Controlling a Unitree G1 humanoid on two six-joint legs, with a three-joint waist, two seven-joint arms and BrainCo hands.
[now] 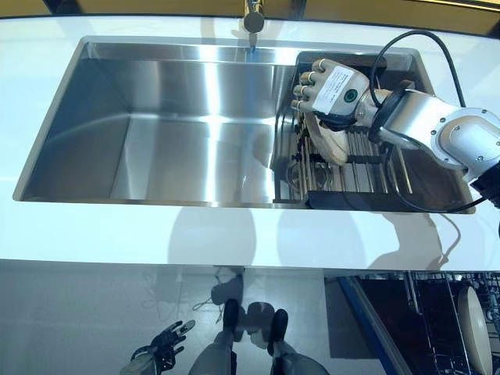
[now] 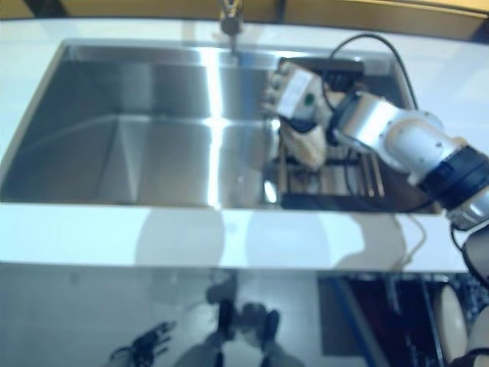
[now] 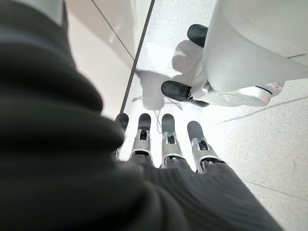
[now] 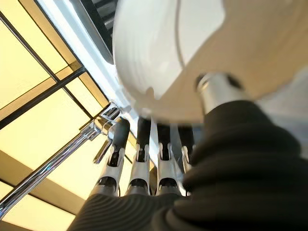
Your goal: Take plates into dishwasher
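Note:
A cream plate [image 1: 333, 142] stands on edge in the black wire dish rack [image 1: 367, 176] at the right end of the steel sink [image 1: 156, 156]. My right hand [image 1: 331, 91] reaches over the rack from the right and is shut on this plate. In the right wrist view the plate [image 4: 192, 57] sits between the thumb [image 4: 216, 89] and the fingers [image 4: 139, 163]. My left hand [image 1: 160, 348] hangs below the counter at the lower left, with its fingers [image 3: 168, 139] straight and nothing in them.
The white counter [image 1: 234, 234] runs along the sink's front edge. An open dishwasher rack [image 1: 426, 312] shows at the lower right with a cream plate [image 1: 474, 328] standing in it. The faucet [image 1: 252, 19] rises behind the sink.

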